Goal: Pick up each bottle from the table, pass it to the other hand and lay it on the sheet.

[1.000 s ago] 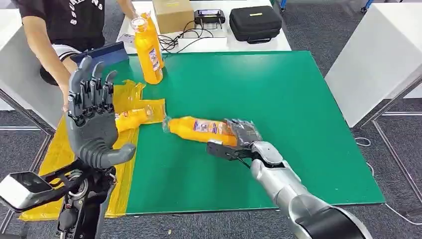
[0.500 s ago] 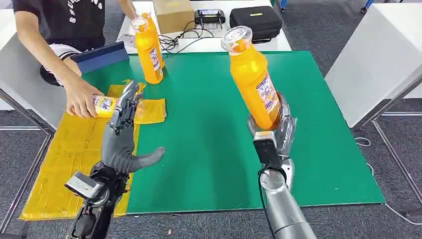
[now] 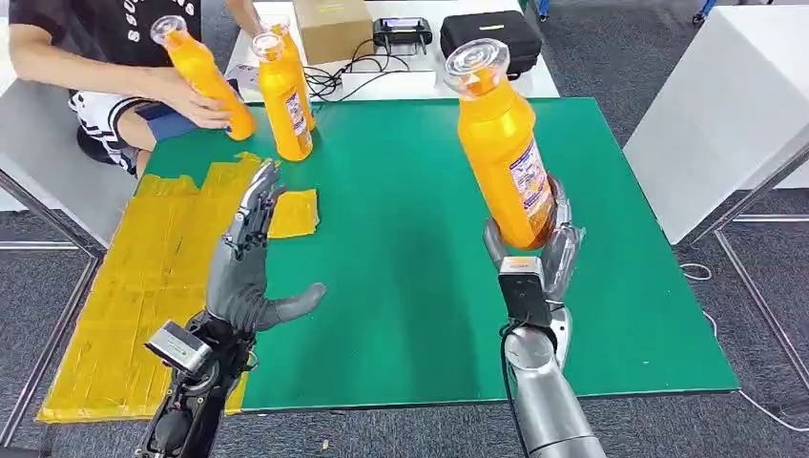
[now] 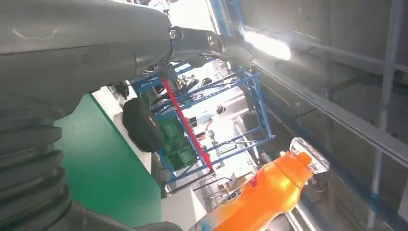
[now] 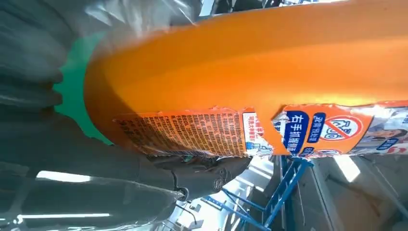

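Observation:
My right hand grips an orange bottle by its base and holds it upright above the green mat. Its torn label fills the right wrist view on the bottle. My left hand is raised over the edge of the yellow sheet, fingers spread and empty. The left wrist view looks across at the held bottle. Two more orange bottles stand at the mat's far left. A person's hand holds another orange bottle tilted above the far left corner.
Behind the mat a white table carries a cardboard box, a black case, cables and a small device. A white cabinet stands to the right. A person sits at the far left.
The person has lifted the bottle off the yellow sheet and carried it to the far left corner. My right hand has raised its bottle well off the mat. My left hand has come down a little.

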`<state>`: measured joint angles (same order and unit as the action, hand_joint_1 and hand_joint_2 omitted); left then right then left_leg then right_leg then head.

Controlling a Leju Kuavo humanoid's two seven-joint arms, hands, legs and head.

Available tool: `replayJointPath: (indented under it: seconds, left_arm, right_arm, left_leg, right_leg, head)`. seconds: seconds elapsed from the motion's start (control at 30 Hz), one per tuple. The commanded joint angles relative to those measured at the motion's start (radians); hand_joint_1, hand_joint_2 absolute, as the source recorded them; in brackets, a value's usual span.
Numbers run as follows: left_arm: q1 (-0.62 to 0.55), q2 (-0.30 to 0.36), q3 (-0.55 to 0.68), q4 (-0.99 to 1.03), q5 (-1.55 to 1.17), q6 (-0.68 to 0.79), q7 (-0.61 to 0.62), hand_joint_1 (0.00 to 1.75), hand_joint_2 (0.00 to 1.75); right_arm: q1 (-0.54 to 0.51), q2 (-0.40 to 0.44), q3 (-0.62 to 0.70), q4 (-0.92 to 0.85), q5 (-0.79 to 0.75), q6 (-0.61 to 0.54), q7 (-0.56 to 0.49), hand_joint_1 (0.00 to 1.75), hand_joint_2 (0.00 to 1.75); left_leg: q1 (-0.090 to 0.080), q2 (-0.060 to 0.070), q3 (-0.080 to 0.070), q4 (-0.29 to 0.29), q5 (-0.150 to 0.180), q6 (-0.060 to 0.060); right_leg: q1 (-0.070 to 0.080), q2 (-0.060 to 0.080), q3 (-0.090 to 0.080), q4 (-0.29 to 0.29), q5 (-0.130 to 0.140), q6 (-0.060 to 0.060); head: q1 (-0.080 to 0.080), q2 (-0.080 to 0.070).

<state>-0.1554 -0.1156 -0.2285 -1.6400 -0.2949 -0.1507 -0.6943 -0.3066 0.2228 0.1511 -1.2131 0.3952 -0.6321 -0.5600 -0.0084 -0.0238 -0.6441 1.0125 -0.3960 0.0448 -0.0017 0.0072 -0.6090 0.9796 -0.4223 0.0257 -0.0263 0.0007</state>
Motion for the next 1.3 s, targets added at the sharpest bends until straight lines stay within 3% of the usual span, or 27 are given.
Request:
replayJointPath:
  seconds: [0.03,0.33,0.37,0.47,0.6,0.77,1.13,1.3]
  left_arm:
    - [-0.055,-0.024,0.015,0.102,0.015,-0.049,0.083,0.00,1.75]
    - [-0.149,-0.024,0.036,0.281,0.130,-0.159,0.133,0.00,1.75]
    - [-0.187,-0.062,0.094,0.344,0.298,-0.218,0.214,0.00,1.75]
    - [-0.240,-0.050,0.125,0.407,0.390,-0.200,0.238,0.00,1.75]
    - [-0.237,-0.041,0.157,0.397,0.448,-0.200,0.260,0.00,1.75]
    - [-0.240,-0.034,0.160,0.408,0.479,-0.195,0.270,0.00,1.75]
    - [-0.239,-0.027,0.161,0.423,0.493,-0.189,0.266,0.00,1.75]
    - [-0.232,-0.025,0.172,0.415,0.493,-0.184,0.266,0.00,1.75]
  right_arm:
    - [-0.020,-0.002,-0.008,0.005,-0.039,0.010,-0.015,1.75,1.75]
    - [-0.073,0.021,0.167,0.114,-0.026,0.032,-0.054,1.75,1.75]
    - [-0.104,0.020,0.271,0.189,0.002,0.156,-0.063,1.75,1.75]
    - [-0.155,0.098,0.359,0.359,-0.008,0.103,-0.122,1.75,1.75]
    - [-0.170,0.093,0.442,0.374,-0.022,0.147,-0.134,1.75,1.75]
    - [-0.180,0.089,0.549,0.396,0.019,0.167,-0.138,1.75,1.75]
    - [-0.195,0.108,0.629,0.481,0.045,0.192,-0.137,1.75,1.75]
    - [-0.210,0.116,0.614,0.485,0.047,0.136,-0.135,1.75,1.75]
  left_leg:
    - [0.000,0.001,0.007,0.000,-0.003,-0.003]
    - [0.000,0.003,0.006,-0.001,-0.002,-0.003]
    - [0.000,0.003,0.008,-0.001,-0.003,-0.004]
    - [0.001,0.005,0.009,-0.001,-0.003,-0.004]
    - [0.002,0.010,0.007,-0.001,-0.002,-0.003]
    - [0.003,0.004,0.007,-0.001,-0.001,-0.003]
    - [0.002,0.003,0.008,-0.001,-0.002,-0.005]
    - [0.002,0.003,0.008,-0.001,-0.002,-0.004]
  right_leg:
    - [0.001,-0.002,0.008,-0.001,-0.003,0.000]
    - [0.000,0.001,0.006,-0.001,-0.001,-0.001]
    - [0.001,0.001,0.008,-0.001,-0.002,-0.001]
    - [0.001,0.002,0.009,-0.001,-0.002,-0.001]
    - [0.001,0.008,0.006,0.000,0.000,-0.002]
    - [0.001,0.002,0.006,0.000,-0.001,-0.003]
    - [0.001,0.001,0.009,0.000,-0.002,-0.004]
    - [0.001,0.001,0.008,0.000,-0.001,-0.004]
  head:
    - [0.000,0.000]
    - [0.000,0.000]
    - [0.001,0.000]
    - [0.000,0.000]
    - [0.000,0.000]
    - [0.000,0.000]
    - [0.000,0.000]
    - [0.000,0.000]
